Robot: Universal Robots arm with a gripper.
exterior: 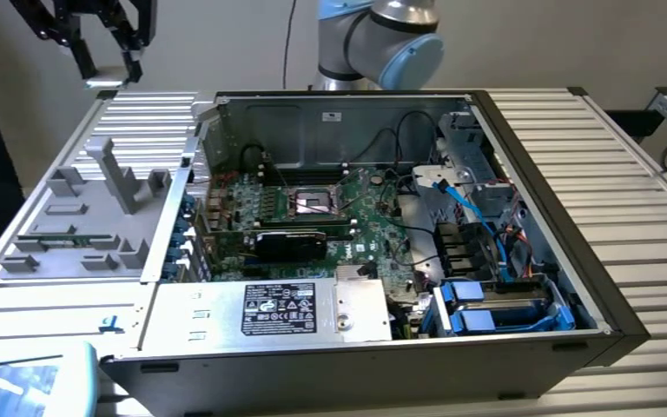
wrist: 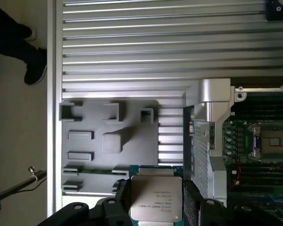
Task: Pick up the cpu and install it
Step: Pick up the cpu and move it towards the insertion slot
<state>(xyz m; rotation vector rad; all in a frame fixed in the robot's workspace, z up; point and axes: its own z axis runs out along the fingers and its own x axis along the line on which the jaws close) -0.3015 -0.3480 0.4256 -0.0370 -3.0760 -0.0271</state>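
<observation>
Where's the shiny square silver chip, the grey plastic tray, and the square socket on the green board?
Shiny square silver cpu chip (wrist: 155,200): wrist view, middle of its metal top.
Grey plastic tray (wrist: 139,146): wrist view, bare flat base.
Square socket (exterior: 315,203): exterior view, its centre.

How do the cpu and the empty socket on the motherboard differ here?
The cpu is held between the jaws, clear of the grey tray; the socket lies on the motherboard inside the case. The cpu shows a silver printed lid; the socket shows a bare tan field in a metal frame. Both are roughly square.
</observation>
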